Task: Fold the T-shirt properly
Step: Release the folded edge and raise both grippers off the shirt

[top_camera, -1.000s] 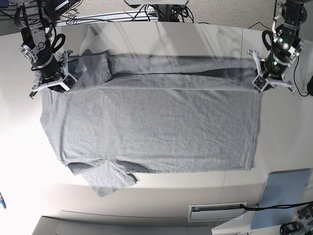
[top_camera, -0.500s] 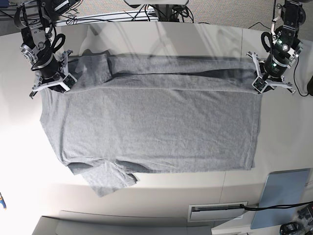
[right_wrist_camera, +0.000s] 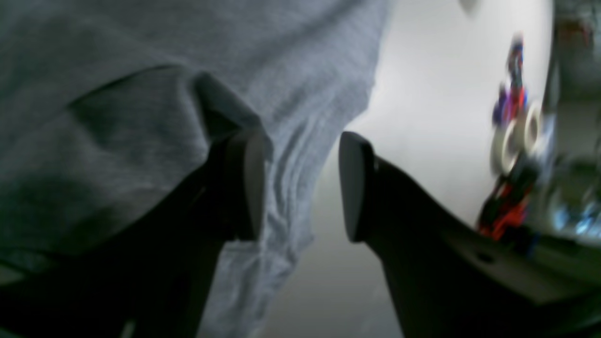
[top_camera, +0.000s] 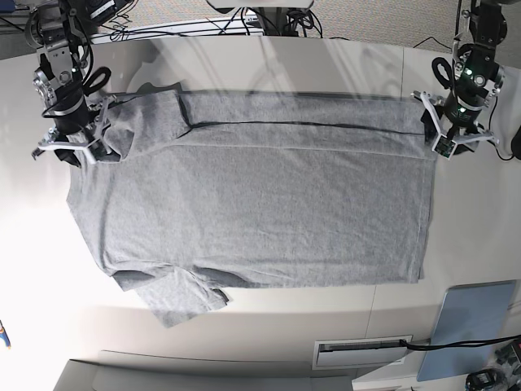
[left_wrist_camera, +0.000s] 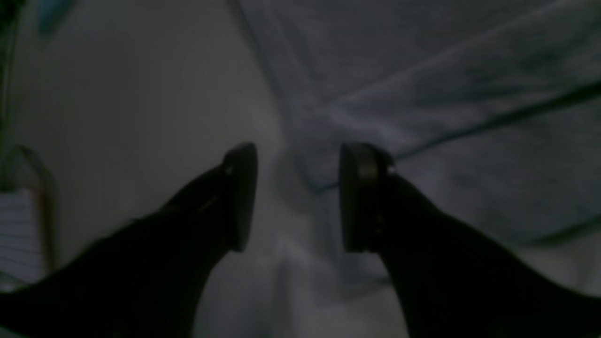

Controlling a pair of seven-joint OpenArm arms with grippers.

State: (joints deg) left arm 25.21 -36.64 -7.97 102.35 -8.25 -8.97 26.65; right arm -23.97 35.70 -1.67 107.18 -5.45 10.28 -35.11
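Note:
The grey T-shirt [top_camera: 252,204] lies spread on the white table [top_camera: 269,65], plain side up, with its far long edge folded over in a strip and one sleeve [top_camera: 175,297] sticking out at the near left. My left gripper [top_camera: 444,135] hovers at the shirt's far right corner. In the left wrist view the left gripper [left_wrist_camera: 298,197] stands open, the T-shirt [left_wrist_camera: 422,94] corner lying just beyond its tips. My right gripper [top_camera: 79,143] is at the far left sleeve. The right gripper [right_wrist_camera: 300,185] is open too, with the T-shirt [right_wrist_camera: 141,94] edge slack against one finger [right_wrist_camera: 244,185].
A light-blue flat panel [top_camera: 474,319] lies at the near right corner, beside a white slotted fixture [top_camera: 362,351]. Cables [top_camera: 187,28] run along the table's far edge. Blurred colourful objects [right_wrist_camera: 512,131] show beyond the right gripper.
Both grippers have opened and let go of the shirt's folded far edge, then drawn back slightly outward. The fold now lies flat.

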